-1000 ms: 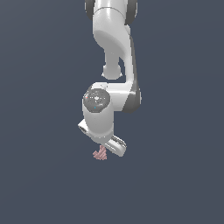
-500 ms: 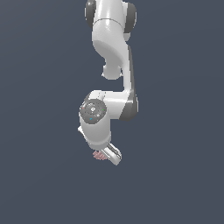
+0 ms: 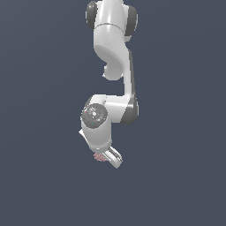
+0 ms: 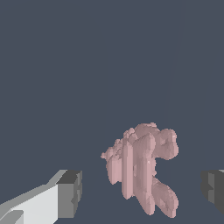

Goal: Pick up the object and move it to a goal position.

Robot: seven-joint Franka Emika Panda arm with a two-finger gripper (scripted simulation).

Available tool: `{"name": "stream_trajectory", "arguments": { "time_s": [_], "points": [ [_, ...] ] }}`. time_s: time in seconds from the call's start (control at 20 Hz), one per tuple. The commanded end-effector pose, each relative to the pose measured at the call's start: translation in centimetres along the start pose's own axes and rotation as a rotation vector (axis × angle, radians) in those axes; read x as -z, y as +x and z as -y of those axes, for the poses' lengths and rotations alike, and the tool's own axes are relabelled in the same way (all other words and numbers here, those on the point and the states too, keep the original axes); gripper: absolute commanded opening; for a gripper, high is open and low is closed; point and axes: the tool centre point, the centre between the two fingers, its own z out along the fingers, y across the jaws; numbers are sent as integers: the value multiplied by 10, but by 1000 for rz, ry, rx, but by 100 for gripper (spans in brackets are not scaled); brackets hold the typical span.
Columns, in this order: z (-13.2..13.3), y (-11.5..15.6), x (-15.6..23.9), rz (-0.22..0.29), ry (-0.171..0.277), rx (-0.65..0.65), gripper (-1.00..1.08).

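Hanging over a plain dark grey ground, one white arm (image 3: 112, 75) is pointing its gripper (image 3: 107, 158) downward. One pink lump (image 4: 141, 171) is lying between the two spread fingers (image 4: 70, 194), touching neither. Nothing is blocking it.

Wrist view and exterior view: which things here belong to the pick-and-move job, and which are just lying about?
Part of the job:
- pink lump, the object to move, lying between the fingers with a gap on each side
- gripper, open around it

Just lying about:
- nothing else shows; only plain dark background, and no goal marker in either view
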Motion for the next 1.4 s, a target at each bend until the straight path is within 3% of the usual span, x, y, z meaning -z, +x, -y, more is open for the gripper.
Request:
{"name": "stream_trajectory", "arguments": {
  "time_s": [0.0,0.25,0.55,0.6,1.35],
  "points": [
    [-1,-1,-14,1,-1,-1,100],
    [-1,-1,-37,1,-1,-3,100],
    [0,0,-38,1,-1,-3,100],
    [0,0,-38,1,-1,-3,-100],
    [4,-4,-31,-1,1,-3,-100]
  ]
}}
